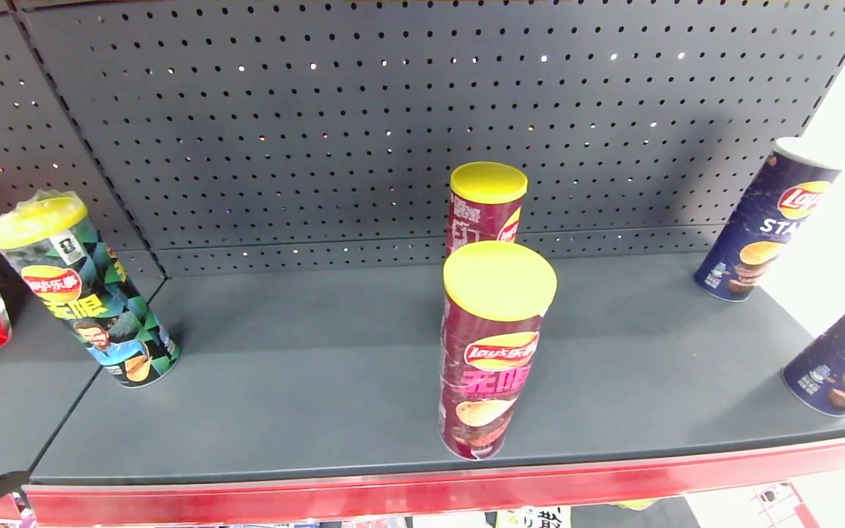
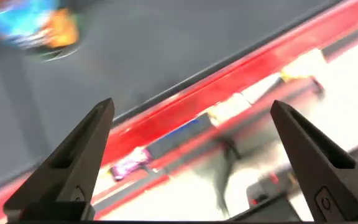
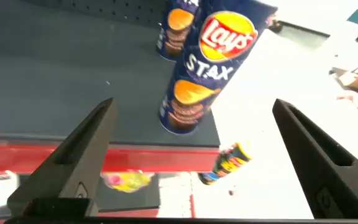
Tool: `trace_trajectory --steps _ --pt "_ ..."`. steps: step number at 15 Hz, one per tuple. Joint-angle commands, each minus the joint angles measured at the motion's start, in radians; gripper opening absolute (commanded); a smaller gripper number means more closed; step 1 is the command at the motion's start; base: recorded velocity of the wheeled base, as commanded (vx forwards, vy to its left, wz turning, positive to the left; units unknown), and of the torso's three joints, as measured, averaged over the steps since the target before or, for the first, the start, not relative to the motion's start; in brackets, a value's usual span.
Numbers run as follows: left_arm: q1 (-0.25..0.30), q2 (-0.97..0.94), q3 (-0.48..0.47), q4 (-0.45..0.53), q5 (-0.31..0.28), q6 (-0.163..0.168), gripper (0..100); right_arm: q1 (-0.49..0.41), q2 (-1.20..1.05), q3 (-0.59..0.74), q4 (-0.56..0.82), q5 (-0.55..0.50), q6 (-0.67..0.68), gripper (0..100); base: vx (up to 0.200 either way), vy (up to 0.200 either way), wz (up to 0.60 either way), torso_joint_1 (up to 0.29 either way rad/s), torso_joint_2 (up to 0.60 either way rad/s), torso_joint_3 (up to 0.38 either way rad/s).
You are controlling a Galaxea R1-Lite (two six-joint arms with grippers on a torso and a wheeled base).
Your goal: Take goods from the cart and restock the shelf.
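Both grippers bare, shelf (image 1: 305,352) part-stocked

Our left gripper (image 2: 191,104) and right gripper (image 3: 192,102) gape wide, holding nothing, near the red lip (image 1: 422,488). Behind that lip stand two maroon chip cans (image 1: 492,352), two navy cans (image 3: 204,68) and a green can (image 1: 85,290). The room between them tells us more cart trips are due.

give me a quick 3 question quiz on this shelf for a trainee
1. True or false: the left gripper holds a can.
2. How many maroon chip cans stand on the shelf?
3. What colour is the lid of the green-and-black chip can? A yellow, B white, C red.
Key: 1 false, its fingers are open and empty; 2 two, one behind the other; 3 A.
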Motion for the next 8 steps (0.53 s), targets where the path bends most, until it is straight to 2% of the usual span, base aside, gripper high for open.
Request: trace_trajectory --steps 1,3,5,7,8 --pt "0.050 -0.219 0.019 0.039 0.107 0.000 100 -0.018 -0.034 0.009 0.020 0.003 -0.004 100 0.000 0.000 0.00 0.000 0.00 0.000" --pt "0.060 -0.225 0.020 0.032 0.201 0.000 100 -0.018 -0.034 0.011 0.065 0.006 0.017 100 0.000 0.000 0.00 0.000 0.00 0.000" --pt "0.059 -0.222 0.023 0.032 0.214 0.007 100 -0.015 -0.034 0.014 0.117 0.012 0.049 100 0.000 0.000 0.00 0.000 0.00 0.000" --pt "0.060 -0.204 0.023 0.022 0.227 0.090 100 -0.015 -0.046 0.025 0.140 0.014 0.085 100 0.000 0.000 0.00 0.000 0.00 0.000" --pt "0.060 -0.207 0.023 0.002 0.227 0.121 100 -0.015 -0.057 0.029 0.142 0.014 0.092 100 0.000 0.000 0.00 0.000 0.00 0.000"
